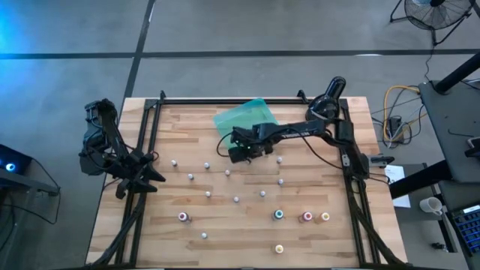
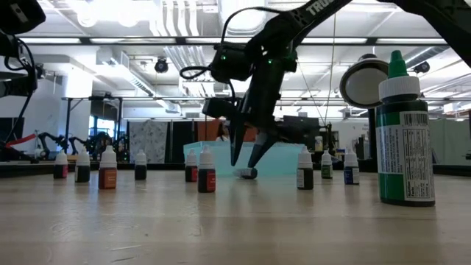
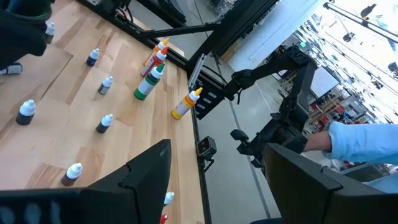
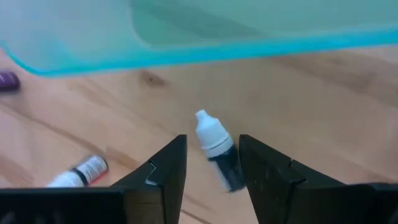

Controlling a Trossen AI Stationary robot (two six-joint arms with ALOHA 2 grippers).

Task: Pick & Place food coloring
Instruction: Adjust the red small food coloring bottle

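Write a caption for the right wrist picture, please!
Right fingers open around a tiny lying bottle beside the teal tray.

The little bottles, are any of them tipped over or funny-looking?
Yes. One small bottle lies on its side between the open right gripper fingers, near the teal tray. Another stands upright beside it.

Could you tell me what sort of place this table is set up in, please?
Most likely a robotics lab or workshop hall: bare ceiling pipes and lights, more robot arms beyond the wooden table, and a standing fan on concrete floor.
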